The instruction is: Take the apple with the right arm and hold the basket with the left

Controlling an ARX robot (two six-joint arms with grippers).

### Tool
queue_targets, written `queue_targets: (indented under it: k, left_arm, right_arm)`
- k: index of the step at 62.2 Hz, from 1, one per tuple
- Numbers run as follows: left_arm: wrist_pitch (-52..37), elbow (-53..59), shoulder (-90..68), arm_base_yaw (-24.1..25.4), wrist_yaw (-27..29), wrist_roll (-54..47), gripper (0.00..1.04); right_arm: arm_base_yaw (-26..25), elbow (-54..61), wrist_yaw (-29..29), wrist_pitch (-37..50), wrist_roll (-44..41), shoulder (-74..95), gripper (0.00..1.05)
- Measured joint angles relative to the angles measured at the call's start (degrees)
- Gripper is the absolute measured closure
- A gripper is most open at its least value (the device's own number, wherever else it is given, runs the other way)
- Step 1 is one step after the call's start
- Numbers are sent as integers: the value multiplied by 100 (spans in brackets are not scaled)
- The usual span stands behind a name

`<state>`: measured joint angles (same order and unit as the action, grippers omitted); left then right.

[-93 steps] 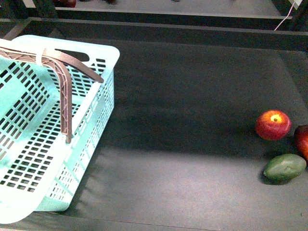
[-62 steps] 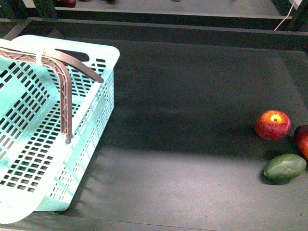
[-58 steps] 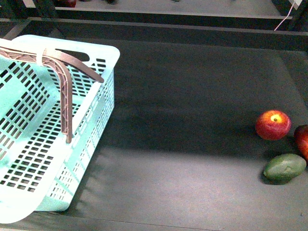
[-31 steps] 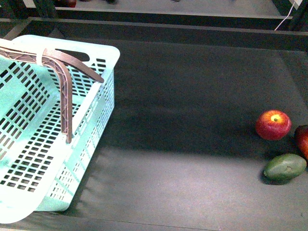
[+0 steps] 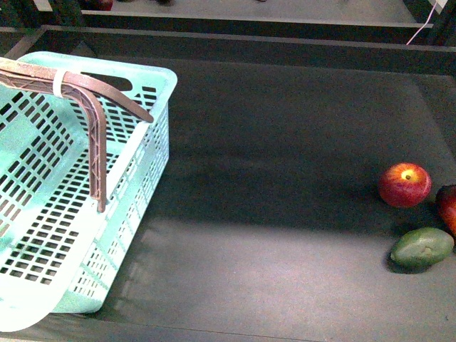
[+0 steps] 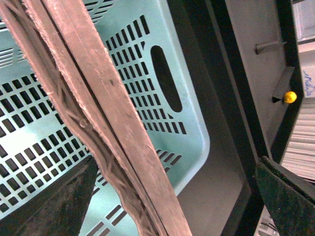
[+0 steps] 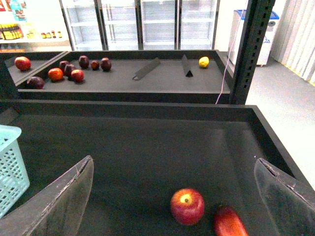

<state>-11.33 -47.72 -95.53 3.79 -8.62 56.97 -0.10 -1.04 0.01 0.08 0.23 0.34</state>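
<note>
The apple point(image 5: 405, 184), red with a yellow patch at its stem, rests on the dark table near the right edge. In the right wrist view the apple point(image 7: 187, 206) lies ahead of my open right gripper point(image 7: 177, 196), between the lines of its two wide-apart fingers, untouched. The pale turquoise basket point(image 5: 153, 89) stands at the left, its brown lattice handles point(image 5: 96, 142) folded across the top. My open left gripper point(image 6: 172, 206) hovers right over the basket point(image 6: 147, 123); the brown handles point(image 6: 106, 128) run between its spread fingers, not pinched. Neither arm appears in the front view.
A darker red fruit point(image 5: 447, 207) and a green oval fruit point(image 5: 422, 247) lie beside the apple at the right edge. A raised black rim point(image 5: 235, 39) borders the table at the back. Beyond it a shelf point(image 7: 128, 73) carries several fruits.
The basket's handles have not moved in the front view. The apple and the other fruits have stayed put.
</note>
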Motion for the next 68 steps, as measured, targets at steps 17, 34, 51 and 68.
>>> queue_targets:
  k: [17, 34, 51, 68]
  left_arm:
    - [103, -459, -651, -15, 267, 144, 7]
    - [216, -540, -704, -31, 291, 144, 50]
    - [420, -592, -702, -52, 199, 619, 84]
    - [916, -496, -2, -240, 39, 649, 86]
  right_arm:
    - [0, 0, 0, 0, 0, 0, 9]
    - [0, 0, 0, 0, 0, 0, 9]
    - [0, 0, 0, 0, 0, 0, 9]
    - [0, 0, 2, 0, 0, 0, 9]
